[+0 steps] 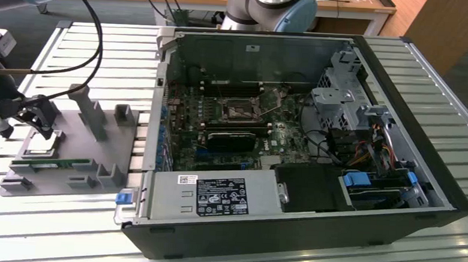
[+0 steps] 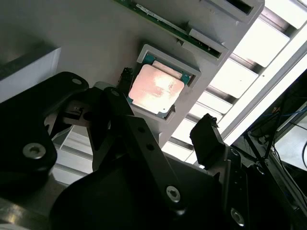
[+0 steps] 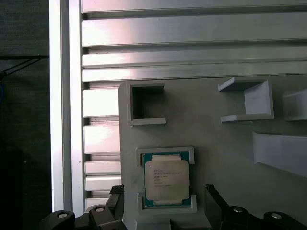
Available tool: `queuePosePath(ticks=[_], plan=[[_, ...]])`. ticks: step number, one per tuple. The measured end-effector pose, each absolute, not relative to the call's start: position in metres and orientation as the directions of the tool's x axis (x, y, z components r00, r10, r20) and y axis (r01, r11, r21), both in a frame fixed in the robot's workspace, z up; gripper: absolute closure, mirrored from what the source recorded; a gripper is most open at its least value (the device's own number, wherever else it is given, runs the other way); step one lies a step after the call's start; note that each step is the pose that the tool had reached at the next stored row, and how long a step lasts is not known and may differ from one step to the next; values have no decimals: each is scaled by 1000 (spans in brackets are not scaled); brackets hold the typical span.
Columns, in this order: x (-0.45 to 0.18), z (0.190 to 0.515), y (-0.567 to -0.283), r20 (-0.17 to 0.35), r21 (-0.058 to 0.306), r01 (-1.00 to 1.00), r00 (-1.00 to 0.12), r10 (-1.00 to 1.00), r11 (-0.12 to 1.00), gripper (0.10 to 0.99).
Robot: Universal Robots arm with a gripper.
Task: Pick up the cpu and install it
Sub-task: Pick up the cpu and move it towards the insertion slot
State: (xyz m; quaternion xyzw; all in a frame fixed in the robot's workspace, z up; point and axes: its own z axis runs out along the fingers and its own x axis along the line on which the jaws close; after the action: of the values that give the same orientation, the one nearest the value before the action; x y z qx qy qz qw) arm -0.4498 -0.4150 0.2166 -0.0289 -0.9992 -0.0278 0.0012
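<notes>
On the exterior view's left, at nine o'clock from the open computer case (image 1: 309, 234), your gripper (image 1: 36, 117) hangs over the grey tray (image 1: 73, 140). Its fingers (image 3: 214, 201) are spread, one on either side of the cpu (image 3: 167, 178) and apart from it. The cpu lies flat in its tray pocket, a memory stick (image 1: 52, 165) just beside it. The socket (image 1: 241, 112) sits inside the case, at two o'clock from the tray.
</notes>
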Motion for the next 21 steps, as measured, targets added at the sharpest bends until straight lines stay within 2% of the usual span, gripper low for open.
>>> queuePosePath(ticks=[21], plan=[[-450,194,-415,6,61,54,-999,54,997,325]])
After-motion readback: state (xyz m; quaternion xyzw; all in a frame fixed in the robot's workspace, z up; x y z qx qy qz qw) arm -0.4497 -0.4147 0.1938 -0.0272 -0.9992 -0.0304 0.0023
